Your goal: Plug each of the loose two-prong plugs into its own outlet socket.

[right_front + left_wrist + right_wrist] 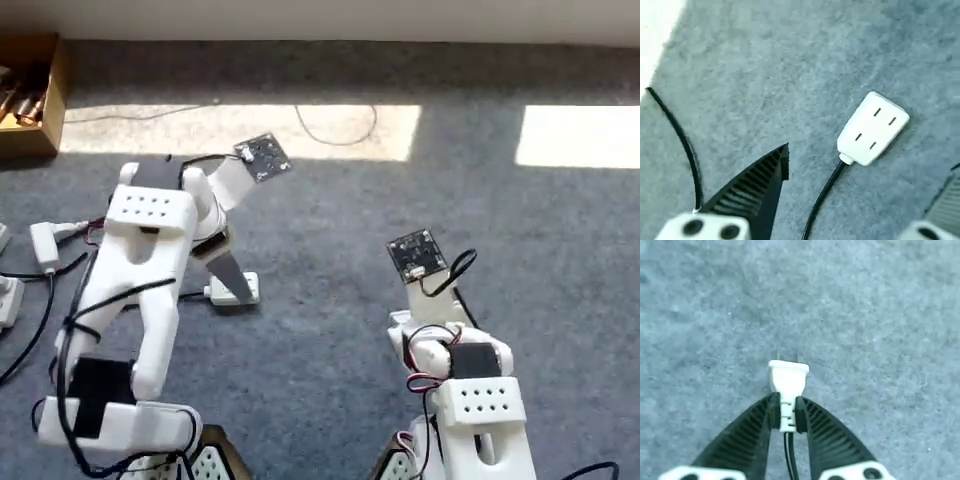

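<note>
A white outlet socket [873, 128] with two pairs of slots lies flat on the grey carpet, a black cord [822, 197] running from it. My left gripper [871, 161] hovers open just above it, one black finger [760, 187] to one side and the other at the frame's edge. From above, the left gripper [230, 278] stands over that same socket [238, 291]. My right gripper [787, 402] is shut on a white two-prong plug [788, 380], prongs pointing away over bare carpet, its thin cord trailing back between the fingers.
More white plugs and sockets [44, 245] with black cords lie at the far left. A wooden box [35, 95] sits at the back left corner. A thin wire [340, 128] loops across a sunlit patch. The right arm [470, 395] stands at the front right.
</note>
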Robot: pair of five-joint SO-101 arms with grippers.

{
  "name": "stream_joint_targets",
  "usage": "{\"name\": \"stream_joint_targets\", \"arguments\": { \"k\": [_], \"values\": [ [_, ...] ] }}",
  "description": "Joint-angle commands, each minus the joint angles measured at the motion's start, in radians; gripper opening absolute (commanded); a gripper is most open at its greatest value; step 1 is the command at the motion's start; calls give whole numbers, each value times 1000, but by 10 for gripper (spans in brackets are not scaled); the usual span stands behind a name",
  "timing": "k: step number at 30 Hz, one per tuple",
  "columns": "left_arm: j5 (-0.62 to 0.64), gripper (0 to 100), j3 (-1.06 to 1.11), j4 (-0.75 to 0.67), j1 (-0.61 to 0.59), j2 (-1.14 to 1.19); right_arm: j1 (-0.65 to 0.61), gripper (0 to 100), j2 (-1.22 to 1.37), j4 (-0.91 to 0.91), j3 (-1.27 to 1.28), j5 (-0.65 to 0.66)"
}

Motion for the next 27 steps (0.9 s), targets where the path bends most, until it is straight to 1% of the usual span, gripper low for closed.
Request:
{"name": "stream_joint_targets", "arguments": {
  "k": [1, 4, 8, 13, 17, 19, 22, 24, 25, 27],
  "values": [
    [-74, 453, -41, 54, 5, 62, -15, 8, -21, -15, -4, -2],
    [-115, 410, 31, 31, 5, 70, -18, 8, -21, -16, -4, -2],
    [-144, 394, 124, -84, 13, 76, -18, 8, -19, -18, -4, -2],
    [-140, 394, 240, -253, 44, 79, -18, 8, -19, -18, -1, -5],
    [-78, 385, 291, -353, 87, 81, -18, 8, -21, -18, -1, -3],
    [-78, 324, 298, -358, 122, 81, -18, 8, -21, -18, -1, -2],
    [-77, 166, 295, -348, 202, 74, -18, 8, -21, -18, -1, -2],
    [-75, 74, 274, -279, 272, 70, -18, 8, -21, -18, -2, -2],
    [-72, 56, 237, -226, 312, 73, -18, 8, -21, -18, -4, -2],
    [-69, 53, 170, -126, 384, 79, -18, 8, -21, -18, -4, -2]
  ]
}}
